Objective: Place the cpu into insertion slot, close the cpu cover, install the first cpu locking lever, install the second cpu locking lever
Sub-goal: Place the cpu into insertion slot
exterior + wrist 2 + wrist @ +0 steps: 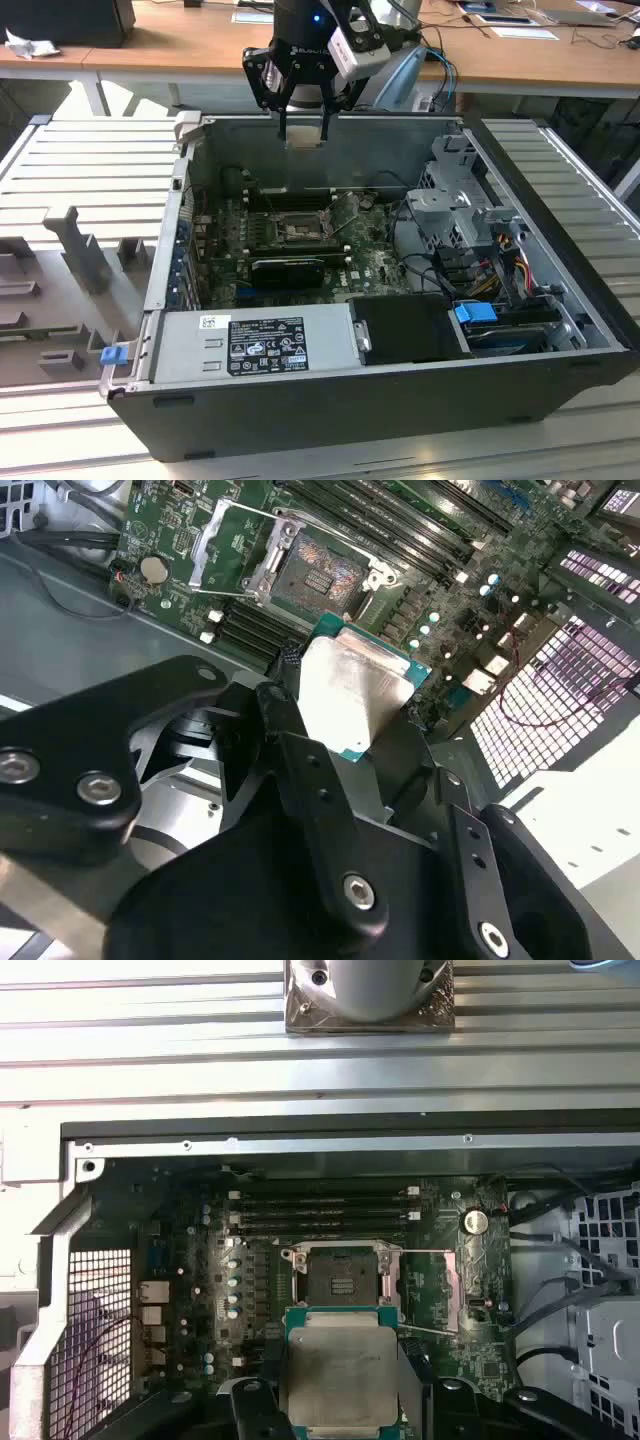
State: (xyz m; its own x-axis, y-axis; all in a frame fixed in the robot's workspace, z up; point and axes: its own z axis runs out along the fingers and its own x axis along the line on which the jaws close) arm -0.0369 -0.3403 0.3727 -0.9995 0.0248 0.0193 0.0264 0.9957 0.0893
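My gripper (pixel 302 133) hangs above the open computer case, near its rear wall, shut on the cpu (pixel 303 141). In both wrist views the cpu (pixel 350 692) (pixel 340 1372) shows its pale silvery face with a teal edge, clamped between the black fingers (pixel 285 720). Below it, on the green board, the insertion slot (pixel 297 230) (pixel 320 575) (pixel 338 1282) lies uncovered, dark with gold contacts. The cpu cover (pixel 228 542) (pixel 432 1282) (pixel 346 212) is swung open beside the slot. Thin wire levers (pixel 262 512) stand raised next to it.
Long black memory slots (pixel 320 1215) run beside the socket. A power supply box (pixel 255 345) fills the case's front, and a drive cage with cables (pixel 470 215) sits on the exterior view's right. Ribbed metal table (pixel 90 170) surrounds the case.
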